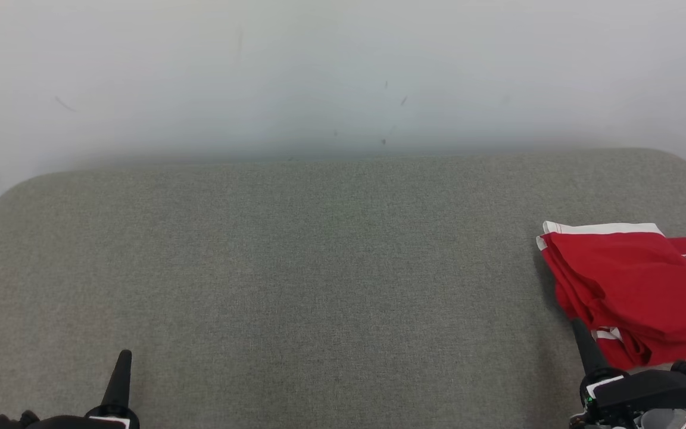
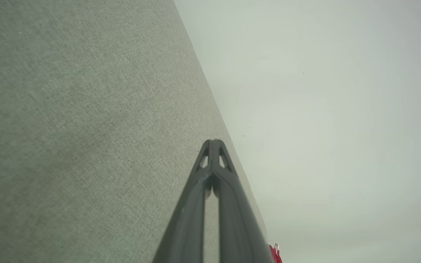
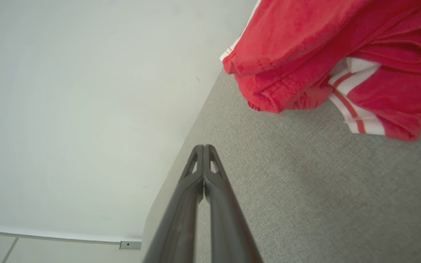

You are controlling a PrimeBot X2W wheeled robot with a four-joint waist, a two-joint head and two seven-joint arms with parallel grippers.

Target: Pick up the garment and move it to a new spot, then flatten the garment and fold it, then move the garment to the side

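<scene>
At the near edge of the tabletop (image 1: 319, 268), towards its near left corner, the left gripper (image 1: 123, 356) is seen with its jaws pressed together and nothing between them; only grey fabric lies around it. Towards the near right corner the right gripper (image 1: 576, 326) is found, its jaws likewise clenched on nothing. Its tip is pointed at the near hem of the garment (image 1: 623, 280) and stands just beside it. In the right wrist view a strip of grey fabric is seen between tip and cloth, so no contact is judged to be made.

Further along the right edge the garment is laid. It is a red jersey with white trim and dark lettering, gathered into a compact stack of several layers. Its near folds are somewhat loose, and a striped white band is shown beneath them. Beyond the far edge a pale wall (image 1: 319, 71) is seen.

Judged from this lie, the picking up, flattening and folding are taken as done, and the garment is already set at the side. Little appears to be left, save perhaps that the uneven near folds be tidied.
</scene>
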